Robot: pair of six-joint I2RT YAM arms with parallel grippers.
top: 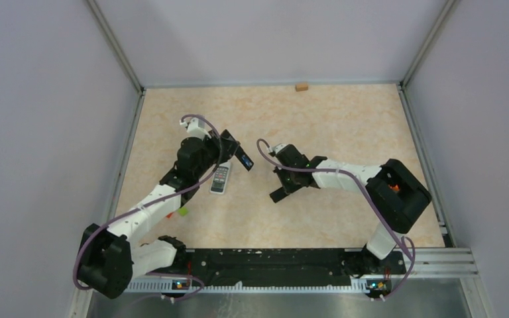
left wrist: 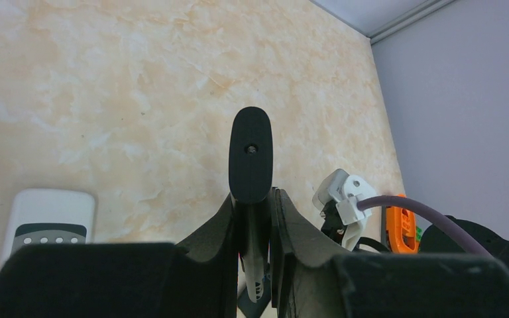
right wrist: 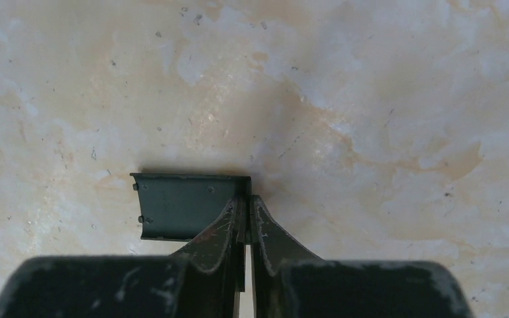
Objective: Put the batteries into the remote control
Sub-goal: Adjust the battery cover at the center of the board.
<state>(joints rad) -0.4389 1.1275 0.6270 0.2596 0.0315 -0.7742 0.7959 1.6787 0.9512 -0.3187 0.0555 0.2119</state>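
Observation:
My left gripper (top: 236,151) is shut on a slim black remote control (top: 244,159) and holds it above the table. In the left wrist view the remote (left wrist: 250,154) stands edge-on between the fingers of the gripper (left wrist: 260,200). My right gripper (top: 286,185) is shut on the edge of a dark grey battery cover (top: 278,195). In the right wrist view the cover (right wrist: 184,205) sticks out to the left of the gripper (right wrist: 246,207), low over the table. No batteries show in any view.
A white remote (top: 220,179) lies on the table under the left arm, and also shows in the left wrist view (left wrist: 48,220). A lime-green block (top: 183,211) and a red block (top: 170,215) lie beside the left arm. A small wooden block (top: 301,86) sits at the back wall.

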